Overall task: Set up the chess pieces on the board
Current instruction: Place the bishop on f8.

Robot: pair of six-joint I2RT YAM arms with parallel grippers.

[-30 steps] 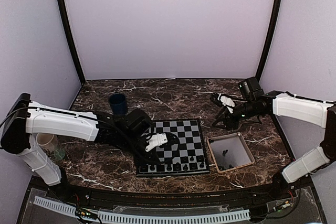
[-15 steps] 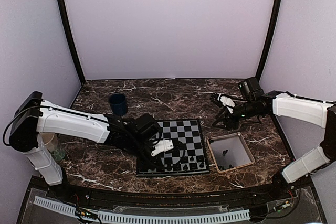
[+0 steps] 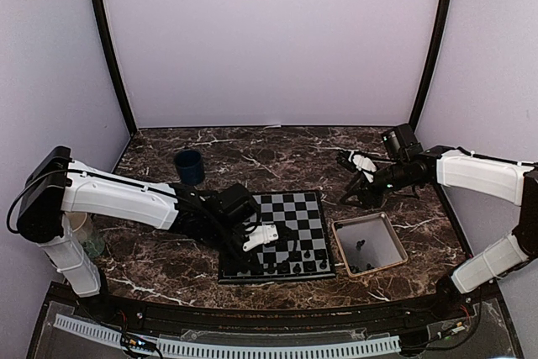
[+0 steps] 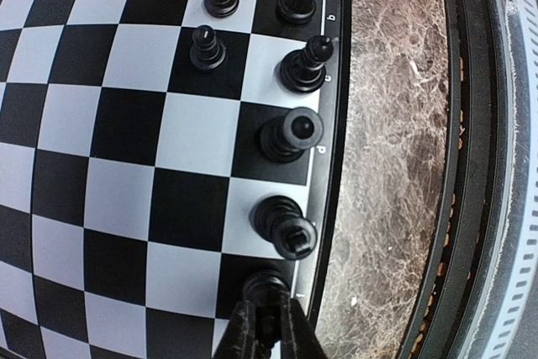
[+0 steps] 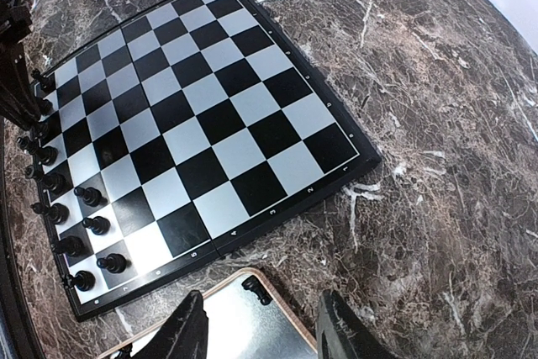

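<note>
Chess piece (image 4: pixel 267 282) at the near edge of the board (image 4: pixel 126 124): your left gripper (image 4: pixel 267 315) has its jaws pinched together on the top of it, right beside the black border. More chess pieces (image 4: pixel 286 136) stand along that same edge row, and three stand one row in. Your right gripper (image 5: pixel 262 334) hangs with jaws apart over the marble table (image 5: pixel 437 166), beyond the tray (image 5: pixel 227 329) and well apart from the board.
</note>
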